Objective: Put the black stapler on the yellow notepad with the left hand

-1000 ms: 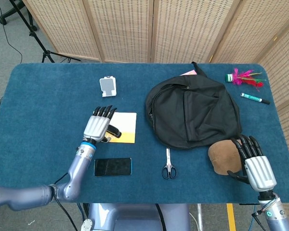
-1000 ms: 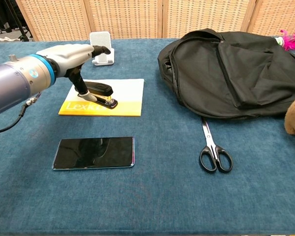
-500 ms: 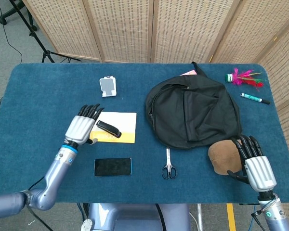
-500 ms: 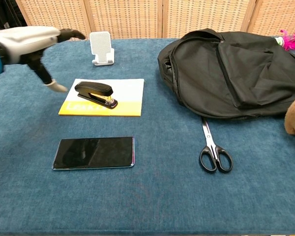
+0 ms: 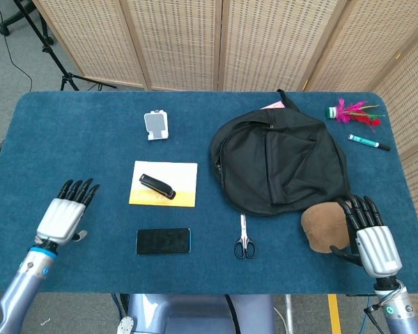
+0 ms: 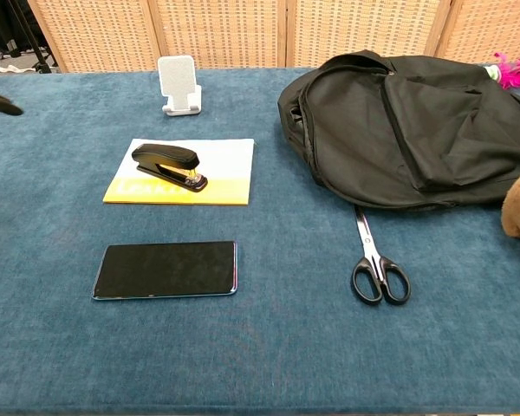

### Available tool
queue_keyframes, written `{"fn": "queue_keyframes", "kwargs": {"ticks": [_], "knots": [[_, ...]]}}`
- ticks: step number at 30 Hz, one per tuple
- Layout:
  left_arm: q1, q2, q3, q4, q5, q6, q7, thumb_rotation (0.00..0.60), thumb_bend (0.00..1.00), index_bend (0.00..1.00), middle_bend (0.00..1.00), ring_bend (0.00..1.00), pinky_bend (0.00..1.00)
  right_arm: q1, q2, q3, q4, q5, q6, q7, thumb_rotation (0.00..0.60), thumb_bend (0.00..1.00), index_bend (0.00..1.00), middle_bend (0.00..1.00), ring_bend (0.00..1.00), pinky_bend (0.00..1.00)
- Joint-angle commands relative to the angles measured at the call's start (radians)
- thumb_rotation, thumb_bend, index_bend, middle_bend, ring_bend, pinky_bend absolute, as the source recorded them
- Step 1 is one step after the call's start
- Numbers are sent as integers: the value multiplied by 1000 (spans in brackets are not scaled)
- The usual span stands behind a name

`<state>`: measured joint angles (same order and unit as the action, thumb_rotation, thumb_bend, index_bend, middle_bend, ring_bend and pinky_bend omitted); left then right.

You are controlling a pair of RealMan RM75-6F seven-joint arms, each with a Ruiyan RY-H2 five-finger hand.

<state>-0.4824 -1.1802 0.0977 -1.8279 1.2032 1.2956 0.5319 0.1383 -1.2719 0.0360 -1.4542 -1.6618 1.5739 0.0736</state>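
Your black stapler (image 5: 157, 186) sits on the yellow notepad (image 5: 183, 175) rn. Left hand (image 5: 66, 215) is spread, holding nothing, well apart from it. Right hand (image 5: 368, 235) is spread too, touching a brown thing (image 5: 324, 226).

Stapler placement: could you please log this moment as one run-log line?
black stapler: on yellow notepad | left hand: open, clear of it | right hand: beside brown object

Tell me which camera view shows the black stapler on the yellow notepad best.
The chest view: the black stapler appears large and from the side, resting on the yellow notepad with its metal front end visible. The head view shows the stapler only from above, as a small dark bar lying diagonally on the notepad.
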Motion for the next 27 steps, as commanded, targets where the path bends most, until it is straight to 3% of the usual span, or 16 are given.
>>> {"fn": "queue_keyframes", "kwargs": {"ticks": [1,6,11,18,27], "knots": [[71,-5,41,23,80,70,-50,600,0,0,0,0,0,-1,0,1,1,1,2,-1,600,105,0,0,0,0],[148,24,87,7,155,131,-116,600,0,0,0,0,0,-1,1,3,1,4,1,-4,600,105,0,0,0,0],[189,36,96,25,236,163,-188,600,0,0,0,0,0,-2,3,2,-1,3,0,-11,600,105,0,0,0,0],[205,38,63,87,287,166,-284,600,0,0,0,0,0,-5,7,-1,-7,-1,3,-19,600,105,0,0,0,0],[249,-1,22,169,387,268,-316,600,0,0,0,0,0,-5,10,-5,-16,-1,-6,-32,600,105,0,0,0,0]]}}
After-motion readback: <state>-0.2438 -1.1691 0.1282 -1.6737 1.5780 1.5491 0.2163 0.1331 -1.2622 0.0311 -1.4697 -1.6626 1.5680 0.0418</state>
